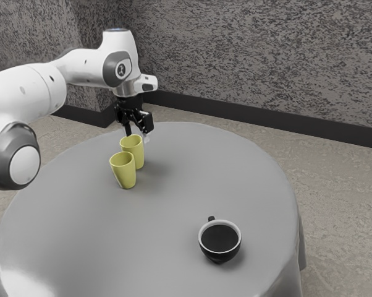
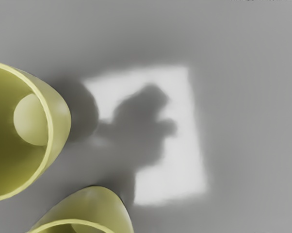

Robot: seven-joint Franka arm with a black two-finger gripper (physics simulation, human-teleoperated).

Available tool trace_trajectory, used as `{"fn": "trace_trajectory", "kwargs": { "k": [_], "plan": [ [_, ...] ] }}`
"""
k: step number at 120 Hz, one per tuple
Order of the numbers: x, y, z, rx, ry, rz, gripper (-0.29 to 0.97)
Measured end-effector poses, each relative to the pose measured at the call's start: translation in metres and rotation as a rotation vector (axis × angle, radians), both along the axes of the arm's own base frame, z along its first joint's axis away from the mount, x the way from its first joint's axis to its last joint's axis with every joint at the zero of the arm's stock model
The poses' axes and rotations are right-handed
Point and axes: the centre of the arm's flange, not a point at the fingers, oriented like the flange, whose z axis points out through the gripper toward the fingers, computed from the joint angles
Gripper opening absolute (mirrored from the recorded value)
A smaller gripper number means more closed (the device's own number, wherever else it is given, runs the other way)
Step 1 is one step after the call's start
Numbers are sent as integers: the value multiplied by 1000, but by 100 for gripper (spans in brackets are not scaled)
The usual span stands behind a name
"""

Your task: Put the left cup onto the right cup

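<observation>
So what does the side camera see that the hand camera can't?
Exterior view: the arm, its open gripper, a black cup, wall and floor. Wrist view: a close look down into a yellow cup, plus the hand's shadow in a bright patch. Both: the two yellow cups and grey table.

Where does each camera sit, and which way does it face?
Exterior view: sits beside the table, raised, looking down across the round table; it shows the white arm and its pincer over the farther yellow cup, plus the nearer yellow cup and a black cup.
Wrist view: sits on the hand, looking down at the table top; of the robot, its shadow falls there.
Shared: both yellow cups and the grey table top.
</observation>
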Motion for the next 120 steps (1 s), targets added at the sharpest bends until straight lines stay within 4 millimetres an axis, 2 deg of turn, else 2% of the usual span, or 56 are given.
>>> {"fn": "trace_trajectory", "kwargs": {
  "k": [29, 87, 120],
  "plan": [
    [12, 6, -24, -10, 6, -6, 56],
    [30, 26, -56, -22, -8, -19, 55],
    [33, 38, -73, -10, -3, -17, 54]
  ]
}}
